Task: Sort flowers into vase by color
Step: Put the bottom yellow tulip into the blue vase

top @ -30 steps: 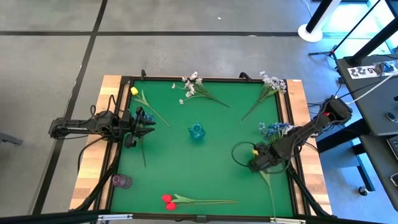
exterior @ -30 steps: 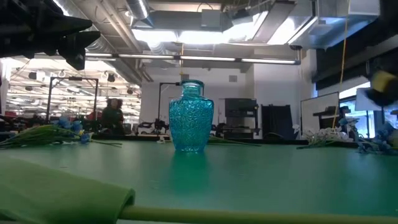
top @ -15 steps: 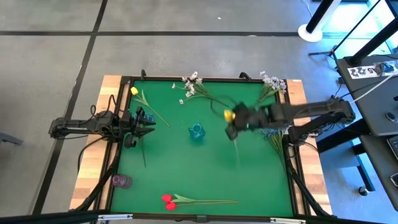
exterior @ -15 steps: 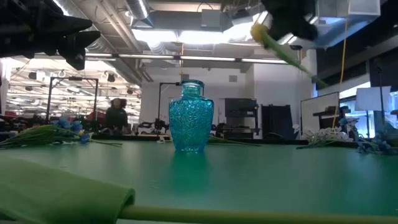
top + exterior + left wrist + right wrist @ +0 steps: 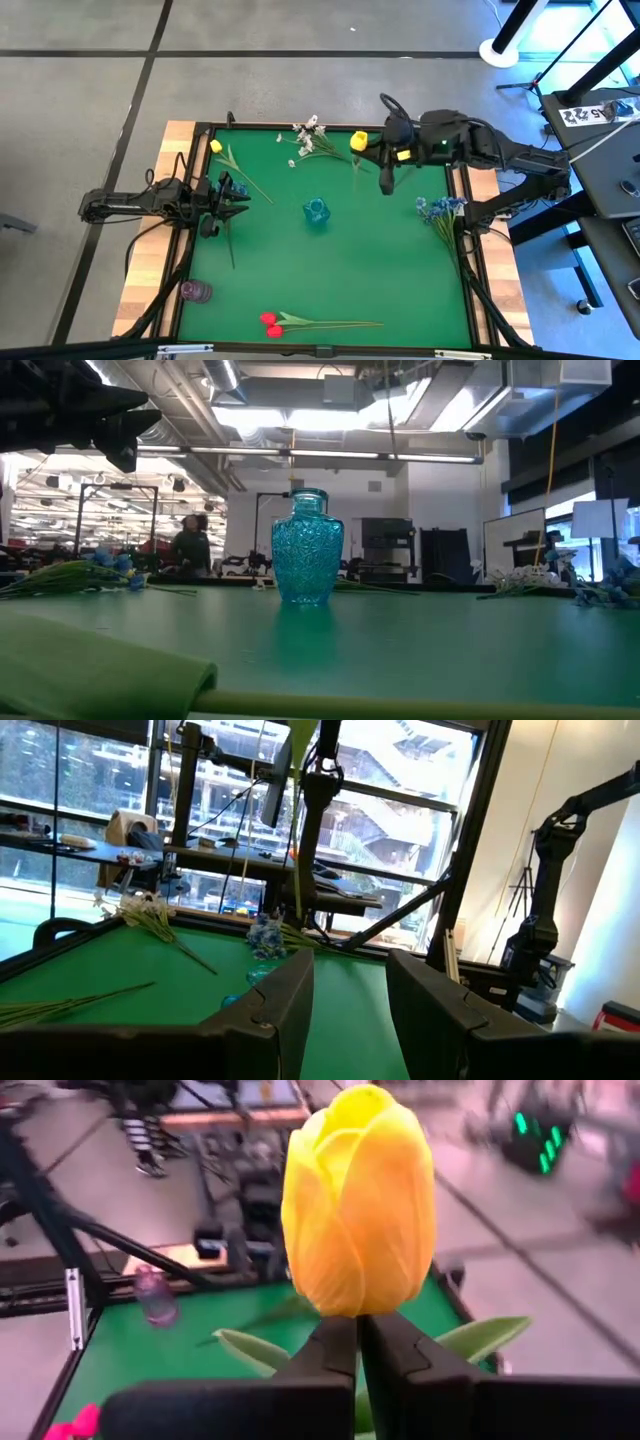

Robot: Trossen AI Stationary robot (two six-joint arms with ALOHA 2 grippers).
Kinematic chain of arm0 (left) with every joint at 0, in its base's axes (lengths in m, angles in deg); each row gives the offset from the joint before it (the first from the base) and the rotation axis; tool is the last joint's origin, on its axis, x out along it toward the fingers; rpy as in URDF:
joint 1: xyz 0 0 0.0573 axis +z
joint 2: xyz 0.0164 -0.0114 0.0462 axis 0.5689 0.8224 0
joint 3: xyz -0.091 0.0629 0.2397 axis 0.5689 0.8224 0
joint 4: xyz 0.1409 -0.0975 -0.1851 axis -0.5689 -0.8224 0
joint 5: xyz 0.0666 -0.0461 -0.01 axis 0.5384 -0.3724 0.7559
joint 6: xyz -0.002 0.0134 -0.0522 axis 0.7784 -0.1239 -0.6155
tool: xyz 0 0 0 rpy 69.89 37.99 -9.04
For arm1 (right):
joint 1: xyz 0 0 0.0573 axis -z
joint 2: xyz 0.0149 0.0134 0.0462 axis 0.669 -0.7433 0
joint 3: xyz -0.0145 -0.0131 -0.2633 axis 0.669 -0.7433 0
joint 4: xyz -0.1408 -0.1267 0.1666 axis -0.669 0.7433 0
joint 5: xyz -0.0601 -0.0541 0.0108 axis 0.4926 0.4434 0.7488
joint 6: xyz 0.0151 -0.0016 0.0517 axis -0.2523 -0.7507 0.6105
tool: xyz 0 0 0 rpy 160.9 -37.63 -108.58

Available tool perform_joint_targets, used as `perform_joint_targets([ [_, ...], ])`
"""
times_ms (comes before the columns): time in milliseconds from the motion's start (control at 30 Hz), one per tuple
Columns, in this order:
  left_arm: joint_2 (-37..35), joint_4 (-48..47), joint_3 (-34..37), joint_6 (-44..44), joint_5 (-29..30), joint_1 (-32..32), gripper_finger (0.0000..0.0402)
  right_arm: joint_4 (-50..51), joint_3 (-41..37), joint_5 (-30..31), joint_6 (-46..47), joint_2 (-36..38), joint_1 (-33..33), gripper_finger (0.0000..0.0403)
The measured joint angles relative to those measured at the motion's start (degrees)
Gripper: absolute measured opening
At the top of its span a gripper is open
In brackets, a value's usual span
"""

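Observation:
My right gripper is up over the table's far edge, shut on a yellow tulip whose head fills the right wrist view. The teal glass vase stands mid-table. My left gripper waits open near the left edge, above a blue-blossomed stem lying on the cloth. A second yellow tulip, white sprays, blue blossoms and red tulips lie flat on the table. My right gripper pinches the yellow tulip's stem just under the head between its two fingers. The fingers come about level from the table's right. The flower is lifted clear, head up, with its green stem and leaves hanging below.
A small purple vase stands at the near left corner. The table has a raised dark frame. Open green cloth lies around the teal vase and toward the near right. A person shows far behind the table.
My right gripper has risen from the cloth at the table's right side beside the blue blossoms, carrying the yellow tulip. It swung left, short of the centre, then toward the far edge. The tulip went from lying on the table to hanging clear.

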Motion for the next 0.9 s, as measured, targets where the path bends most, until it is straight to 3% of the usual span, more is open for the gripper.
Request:
perform_joint_targets([
  [133,0.0,-0.02,0.0,0.0,0.0,0.0,0.0125,-7.12,0.0,-0.93,-6.68,-0.46,-0.07,0.0003],
  [533,0.0,-0.02,0.0,0.0,0.0,0.01,0.0125,-13.98,0.07,-0.59,-9.42,-3.86,-0.07,0.0002],
  [900,0.0,0.0,0.0,0.0,0.0,0.02,0.0125,-28.09,0.02,-5.86,-12.59,-8.46,-0.07,0.0002],
])
